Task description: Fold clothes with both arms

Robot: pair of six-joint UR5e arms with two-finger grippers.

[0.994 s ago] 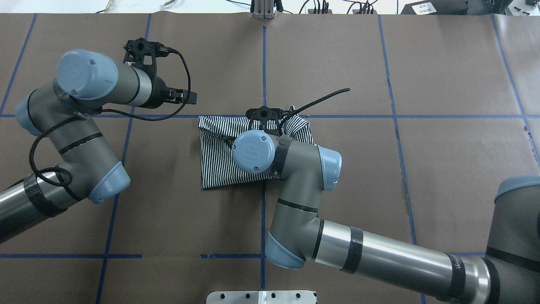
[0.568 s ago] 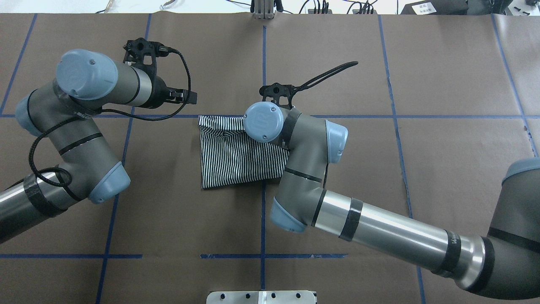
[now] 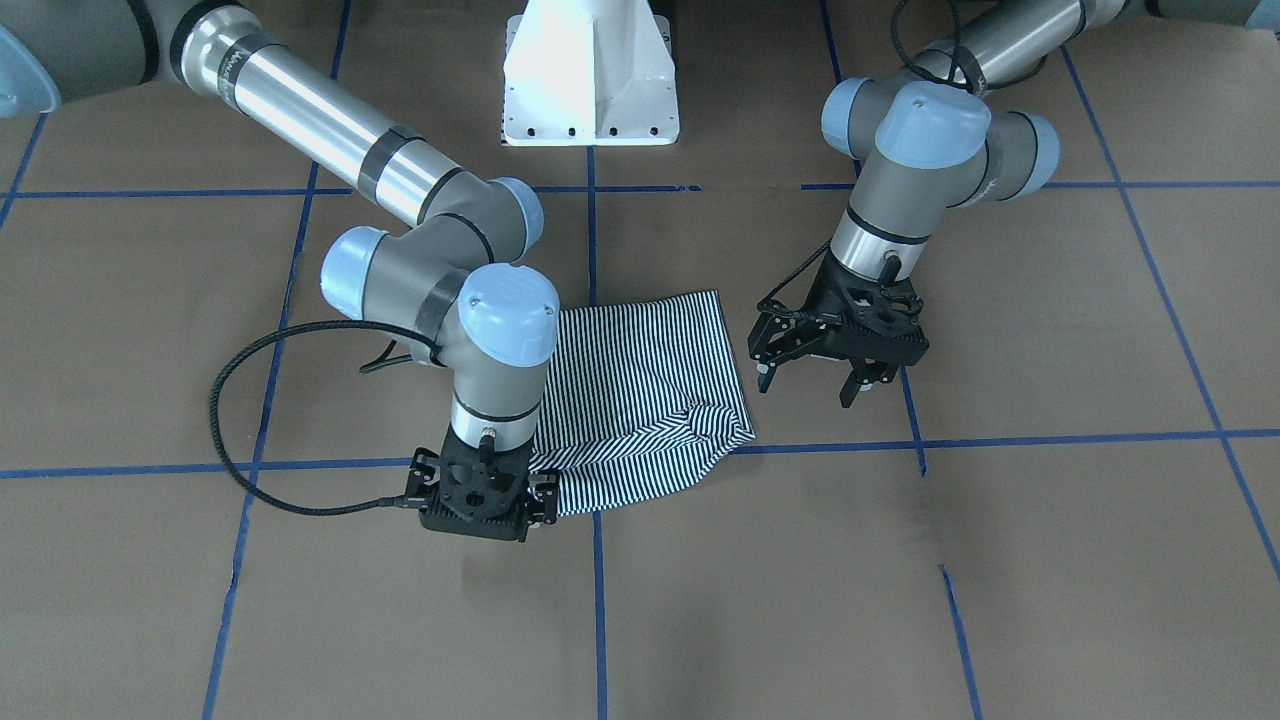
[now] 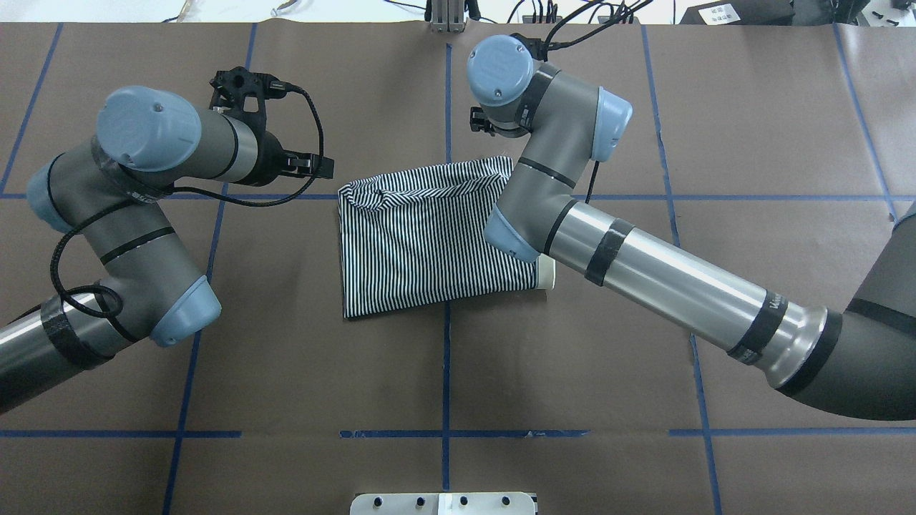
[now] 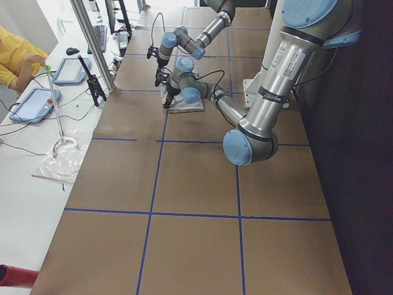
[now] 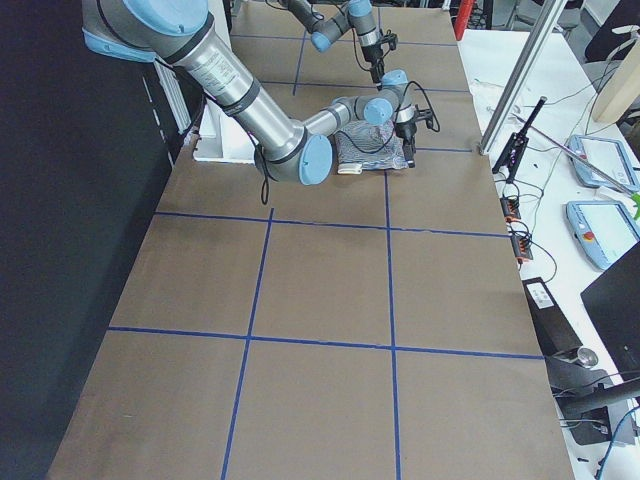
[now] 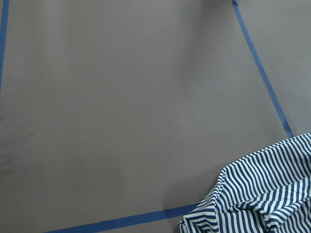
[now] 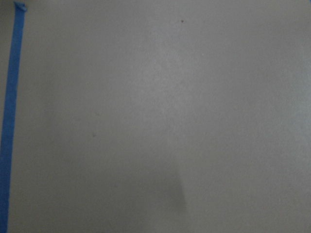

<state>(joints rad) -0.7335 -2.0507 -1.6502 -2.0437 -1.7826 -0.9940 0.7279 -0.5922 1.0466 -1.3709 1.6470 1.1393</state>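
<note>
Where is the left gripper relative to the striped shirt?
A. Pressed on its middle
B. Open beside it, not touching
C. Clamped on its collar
B: in the front-facing view the left gripper hangs beside the striped shirt, fingers spread, with a gap to the cloth.

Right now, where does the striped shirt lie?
Overhead view: the striped shirt lies mid-table, between the left arm and the right arm, whose elbow overhangs its right edge.

Overhead and front cameras look down from opposite sides, side cameras along the table (image 4: 286,372), all sharing the shirt (image 4: 415,250)
</note>
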